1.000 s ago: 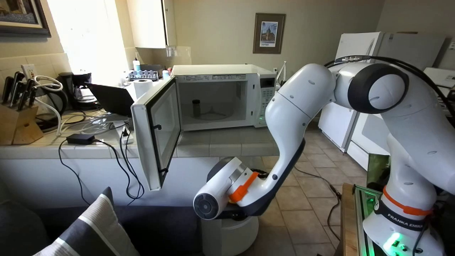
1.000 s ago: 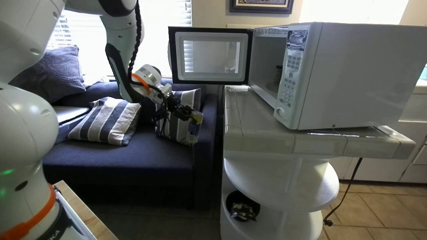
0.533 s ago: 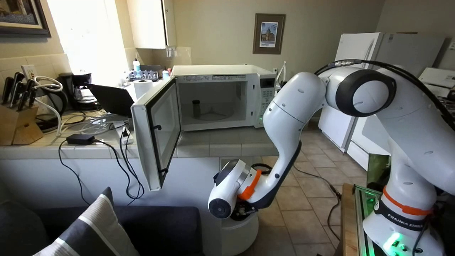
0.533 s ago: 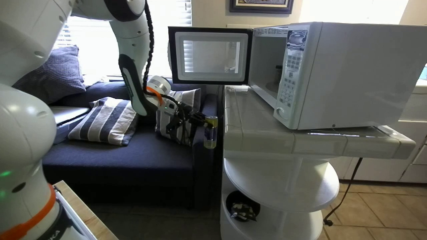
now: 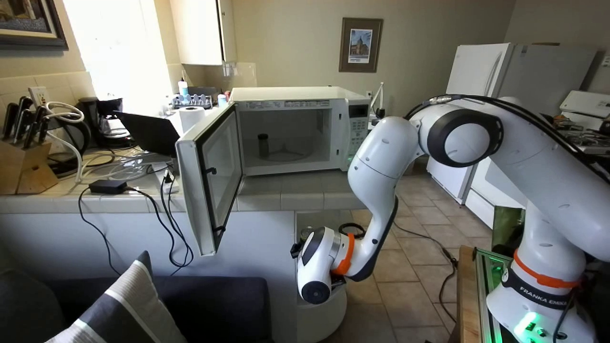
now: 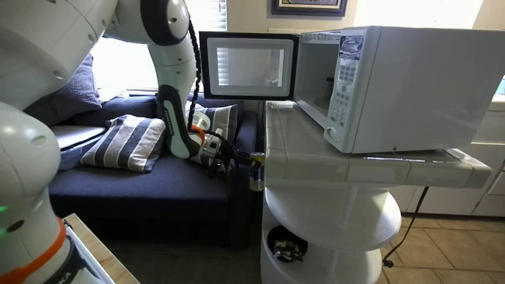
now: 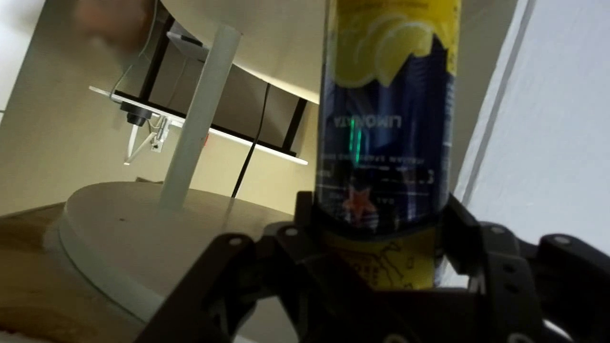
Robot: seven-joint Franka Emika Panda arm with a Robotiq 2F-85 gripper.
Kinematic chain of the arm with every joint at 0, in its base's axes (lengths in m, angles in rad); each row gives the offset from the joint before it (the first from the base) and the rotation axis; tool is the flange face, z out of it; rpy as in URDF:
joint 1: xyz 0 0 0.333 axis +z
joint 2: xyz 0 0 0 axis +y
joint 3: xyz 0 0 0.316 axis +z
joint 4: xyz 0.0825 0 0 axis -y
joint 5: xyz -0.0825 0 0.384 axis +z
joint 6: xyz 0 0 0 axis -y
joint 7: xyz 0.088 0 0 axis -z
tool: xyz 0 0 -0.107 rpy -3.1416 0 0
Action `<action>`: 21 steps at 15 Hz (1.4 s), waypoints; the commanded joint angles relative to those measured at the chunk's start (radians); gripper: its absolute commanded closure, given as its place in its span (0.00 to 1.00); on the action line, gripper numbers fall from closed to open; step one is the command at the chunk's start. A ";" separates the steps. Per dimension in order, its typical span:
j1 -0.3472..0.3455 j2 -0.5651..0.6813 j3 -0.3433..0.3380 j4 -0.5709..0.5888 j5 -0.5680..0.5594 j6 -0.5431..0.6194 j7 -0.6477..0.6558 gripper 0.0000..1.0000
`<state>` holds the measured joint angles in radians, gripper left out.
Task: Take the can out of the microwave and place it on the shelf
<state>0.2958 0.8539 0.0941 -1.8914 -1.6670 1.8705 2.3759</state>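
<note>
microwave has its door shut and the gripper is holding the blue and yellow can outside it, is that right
Not quite: the microwave has its door wide open, not shut, as both exterior views show. The gripper is indeed holding the blue and yellow can outside it.

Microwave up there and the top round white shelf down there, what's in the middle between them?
The tiled countertop. In an exterior view, the microwave stands on it, and the upper round white shelf is below it.
</note>
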 commanded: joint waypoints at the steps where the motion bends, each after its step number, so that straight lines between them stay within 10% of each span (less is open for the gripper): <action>1: -0.036 0.018 0.033 -0.001 -0.036 -0.011 0.004 0.62; 2: -0.043 0.029 0.035 -0.002 -0.041 -0.008 0.008 0.37; 8: -0.049 0.032 0.045 0.007 -0.038 -0.005 0.007 0.37; 9: -0.049 0.031 0.045 0.007 -0.038 -0.005 0.007 0.62; 21: -0.102 0.030 0.020 -0.132 -0.284 -0.069 0.391 0.62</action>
<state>0.2127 0.8888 0.1092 -1.9881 -1.8857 1.8565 2.6620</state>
